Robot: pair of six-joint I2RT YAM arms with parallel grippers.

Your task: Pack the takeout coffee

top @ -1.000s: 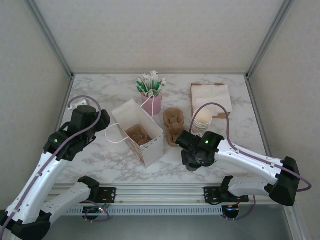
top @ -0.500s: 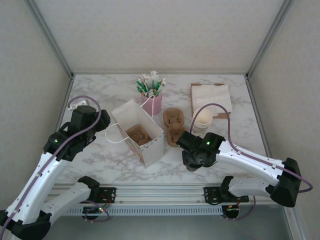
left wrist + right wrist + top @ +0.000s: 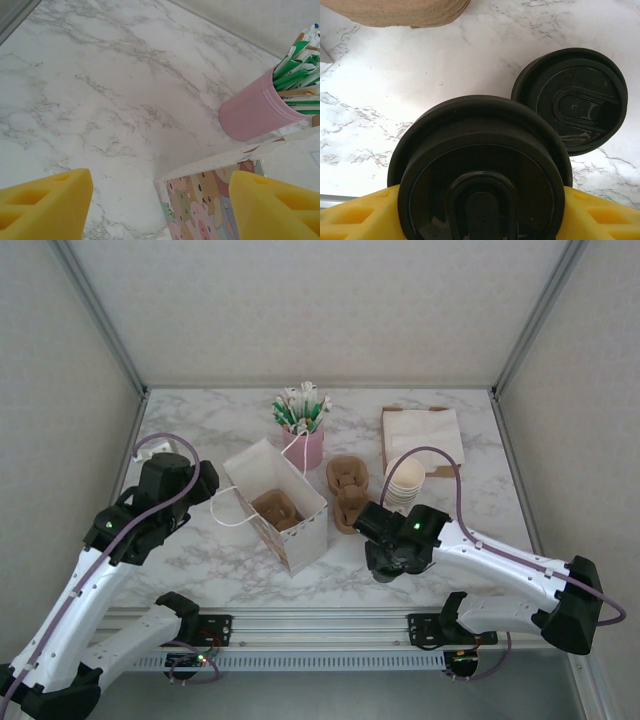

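Note:
The takeout coffee [image 3: 480,150] shows from above as a round black lid; the lid hides its cream body. My right gripper [image 3: 480,212] is shut on it, with yellow fingers [image 3: 355,217] pressed against both sides just under the lid. In the top view this gripper [image 3: 396,558] points down near the table's front, right of the white cartoon-printed paper bag [image 3: 300,538]. The bag stands open with a brown cup carrier [image 3: 277,508] inside. My left gripper [image 3: 160,200] is open to the left of the bag, holding nothing.
A second cup with a black lid [image 3: 572,100] stands on the marble just beside the held cup. Brown pulp carriers [image 3: 347,480], a stack of lidless cups [image 3: 406,483] and napkins [image 3: 420,435] sit behind. A pink cup of green sticks [image 3: 303,445] stands behind the bag.
The right gripper has shifted very slightly with the cup. The left arm has stayed put.

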